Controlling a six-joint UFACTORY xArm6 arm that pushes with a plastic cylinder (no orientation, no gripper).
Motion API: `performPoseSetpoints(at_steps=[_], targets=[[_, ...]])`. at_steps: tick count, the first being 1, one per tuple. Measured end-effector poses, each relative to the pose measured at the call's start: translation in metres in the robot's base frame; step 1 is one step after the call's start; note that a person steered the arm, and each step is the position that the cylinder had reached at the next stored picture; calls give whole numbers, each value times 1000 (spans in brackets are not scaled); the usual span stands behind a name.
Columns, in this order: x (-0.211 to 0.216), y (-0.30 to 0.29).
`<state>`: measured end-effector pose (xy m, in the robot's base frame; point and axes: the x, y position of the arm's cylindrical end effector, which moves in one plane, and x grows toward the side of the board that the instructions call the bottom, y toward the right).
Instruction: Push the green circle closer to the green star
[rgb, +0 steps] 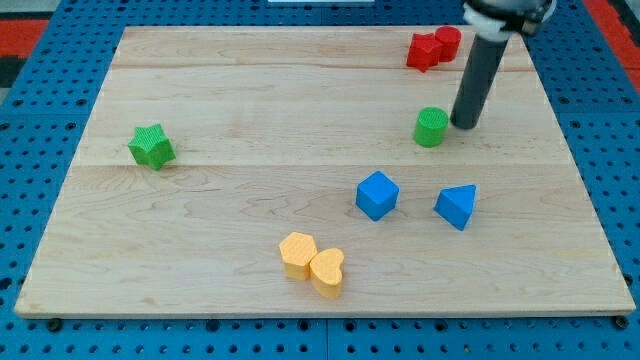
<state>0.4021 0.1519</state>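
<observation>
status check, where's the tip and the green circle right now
My tip just to the view's right of the green circle, contact not certain. Green star far off at the view's left. No block on the line between them.

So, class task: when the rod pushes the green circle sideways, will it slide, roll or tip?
The green circle is a short cylinder standing on its flat end, so it probably slides rather than rolls. It looks squat, so tipping seems unlikely. My tip sits just to its right; an off-centre push on its round side may send it veering.
</observation>
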Motion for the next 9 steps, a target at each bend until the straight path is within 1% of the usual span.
performPoseSetpoints(at_steps=[1,2,5,6,9], targets=[[6,-46],[-6,-53],[-7,-37],[-9,-47],[-8,-148]])
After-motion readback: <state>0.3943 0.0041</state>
